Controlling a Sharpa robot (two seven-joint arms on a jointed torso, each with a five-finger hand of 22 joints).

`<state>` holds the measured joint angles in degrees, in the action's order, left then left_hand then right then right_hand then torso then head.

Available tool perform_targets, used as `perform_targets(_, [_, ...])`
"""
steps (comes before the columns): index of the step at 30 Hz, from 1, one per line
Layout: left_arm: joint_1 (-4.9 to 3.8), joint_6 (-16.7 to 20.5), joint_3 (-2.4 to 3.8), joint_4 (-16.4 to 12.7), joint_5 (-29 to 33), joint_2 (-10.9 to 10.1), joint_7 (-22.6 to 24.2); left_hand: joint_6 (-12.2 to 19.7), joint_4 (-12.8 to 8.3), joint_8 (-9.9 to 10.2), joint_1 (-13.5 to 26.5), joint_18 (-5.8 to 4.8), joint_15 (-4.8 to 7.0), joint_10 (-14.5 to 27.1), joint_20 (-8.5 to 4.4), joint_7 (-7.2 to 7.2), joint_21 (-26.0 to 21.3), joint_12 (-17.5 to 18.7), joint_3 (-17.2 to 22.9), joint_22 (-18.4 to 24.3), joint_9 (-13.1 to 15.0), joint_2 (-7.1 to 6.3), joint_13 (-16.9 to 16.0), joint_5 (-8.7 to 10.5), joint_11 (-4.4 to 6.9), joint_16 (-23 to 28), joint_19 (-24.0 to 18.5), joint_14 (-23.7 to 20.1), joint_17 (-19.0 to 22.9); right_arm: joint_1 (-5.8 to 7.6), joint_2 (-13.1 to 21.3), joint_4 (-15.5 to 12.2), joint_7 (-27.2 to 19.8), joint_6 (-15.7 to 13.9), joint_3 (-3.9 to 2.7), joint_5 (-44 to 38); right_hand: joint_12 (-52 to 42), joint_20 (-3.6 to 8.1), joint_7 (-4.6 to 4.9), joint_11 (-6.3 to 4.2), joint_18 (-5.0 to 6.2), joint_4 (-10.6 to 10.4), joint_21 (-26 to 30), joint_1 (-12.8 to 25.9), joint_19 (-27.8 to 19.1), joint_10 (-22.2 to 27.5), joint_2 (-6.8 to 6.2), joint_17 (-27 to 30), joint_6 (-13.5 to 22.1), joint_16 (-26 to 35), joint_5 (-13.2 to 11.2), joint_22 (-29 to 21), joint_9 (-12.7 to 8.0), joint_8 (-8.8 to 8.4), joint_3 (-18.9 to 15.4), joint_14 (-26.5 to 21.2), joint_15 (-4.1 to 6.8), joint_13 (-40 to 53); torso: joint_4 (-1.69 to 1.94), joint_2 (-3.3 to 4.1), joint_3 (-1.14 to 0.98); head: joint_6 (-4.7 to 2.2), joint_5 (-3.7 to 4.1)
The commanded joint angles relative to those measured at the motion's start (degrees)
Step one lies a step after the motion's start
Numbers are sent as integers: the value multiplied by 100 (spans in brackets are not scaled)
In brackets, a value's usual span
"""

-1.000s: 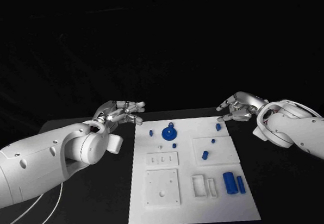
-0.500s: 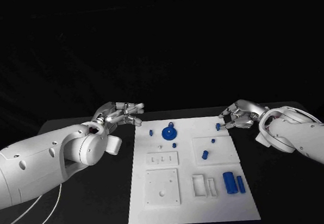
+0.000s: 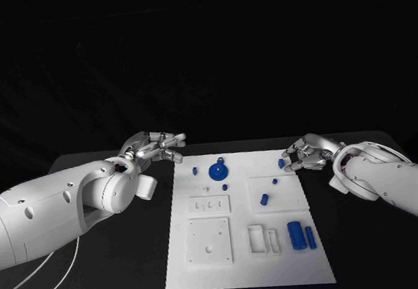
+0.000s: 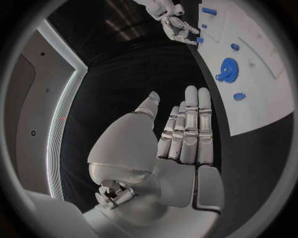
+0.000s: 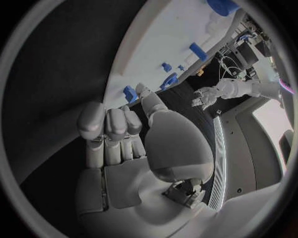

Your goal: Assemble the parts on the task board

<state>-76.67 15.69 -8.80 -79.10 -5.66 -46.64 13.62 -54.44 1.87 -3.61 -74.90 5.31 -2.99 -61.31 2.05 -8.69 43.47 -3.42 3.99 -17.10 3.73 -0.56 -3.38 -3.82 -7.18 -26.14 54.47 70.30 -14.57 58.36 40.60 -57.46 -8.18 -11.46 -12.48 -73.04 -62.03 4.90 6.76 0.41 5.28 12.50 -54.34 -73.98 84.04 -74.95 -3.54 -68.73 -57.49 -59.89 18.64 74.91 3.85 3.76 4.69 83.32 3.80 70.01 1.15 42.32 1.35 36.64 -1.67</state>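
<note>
The white task board [image 3: 247, 260] lies in the middle of the table. On its far half sit a blue gear [image 3: 217, 171] and some small blue parts [image 3: 264, 199]. Two blue cylinders [image 3: 302, 236] lie near its right edge. My right hand [image 3: 308, 153] is at the board's far right edge with its fingers curled in. Its thumb tip [image 5: 142, 89] is right beside a small blue part [image 5: 129, 93], which also shows on the board's edge [image 3: 282, 164]. The hand is not pinching it. My left hand [image 3: 154, 146] hovers off the board's far left corner, its fingers [image 4: 188, 130] straight and holding nothing.
White recessed blocks [image 3: 209, 242] and a slotted piece [image 3: 261, 240] take up the board's near half. A white cable [image 3: 41, 276] trails on the table under my left arm. Black table surface lies on both sides of the board.
My right hand has come down and nearer along the board's right edge, up to the small blue part. The left hand has stayed put.
</note>
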Motion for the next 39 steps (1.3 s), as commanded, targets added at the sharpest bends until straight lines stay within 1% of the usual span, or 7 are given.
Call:
perform_targets(1, [0,-98,4,0,-31,16,23,22,-38,0,-20,-8,1,34,-9,-12,14,-6,-3,6,7,7,-9,-32,8,2,-31,-33,5,-10,-24,22,-75,99,-2,6,16,-32,5,4,-16,29,-4,9,179,39,69,4,7,18,8,684,0,-15,4,-17,-28,-2,12,1,-2,-5,3])
perform_targets(5, [1,-100,4,2,-31,23,23,22,-38,0,-20,-8,1,34,-9,-12,14,-6,-3,6,7,7,-9,-32,8,2,-31,-33,5,-17,-75,82,-71,95,-2,6,3,-30,3,2,-17,44,-6,15,179,35,92,3,-8,16,-14,684,-1,-16,19,-16,-27,5,8,-3,7,-1,-11])
perform_targets(10, [1,-100,5,-3,-32,24,23,26,-38,1,-31,-1,3,43,-6,-8,25,-6,8,15,7,11,-9,-36,10,-2,-34,-34,7,-29,-131,149,-73,32,-3,6,-6,-29,1,-1,-15,33,-8,48,179,30,140,1,-36,12,-25,684,-1,-15,43,-14,-26,10,4,-2,-4,16,-28])
perform_targets(18, [2,-101,5,-11,-32,24,24,26,-38,1,-31,-1,3,43,-6,-8,25,-6,8,15,7,11,-9,-36,10,-2,-34,-34,7,-37,-203,243,-67,-163,-3,74,-36,-24,-7,-7,-11,1,-30,132,190,9,183,-12,-66,-11,-60,687,-3,-18,100,1,-19,27,4,-9,0,30,-39])
perform_targets(19, [2,-100,5,-10,-32,25,25,26,-38,1,-31,-1,3,43,-6,-8,25,-6,8,15,7,11,-9,-36,10,-2,-34,-34,7,-38,-213,254,-66,-165,-3,83,-35,-27,-8,-7,-9,20,-31,170,192,14,160,-18,-74,-14,-63,685,-6,-17,203,-2,-21,29,5,-10,-2,31,-46])
perform_targets(26, [2,-97,5,-12,-32,25,25,26,-38,1,-31,-1,3,43,-6,-8,25,-6,8,15,7,11,-9,-36,10,-2,-34,-34,7,-45,-253,282,-66,-130,-3,98,-39,-24,-15,-12,-13,30,-35,157,190,10,182,-17,-119,-13,-78,688,-2,-16,233,-1,-17,31,-8,-12,-1,31,-56])
perform_targets(39, [2,-93,5,-15,-32,31,22,25,-33,1,-26,-1,3,46,-7,-9,31,-6,8,23,7,16,-9,-37,10,-2,-35,-35,8,-64,-297,304,-55,-54,-3,102,-47,-13,-42,-29,-26,85,-53,180,185,5,178,-17,-238,-9,-104,691,-2,-19,347,-2,-6,42,-2,-16,-2,46,-55])
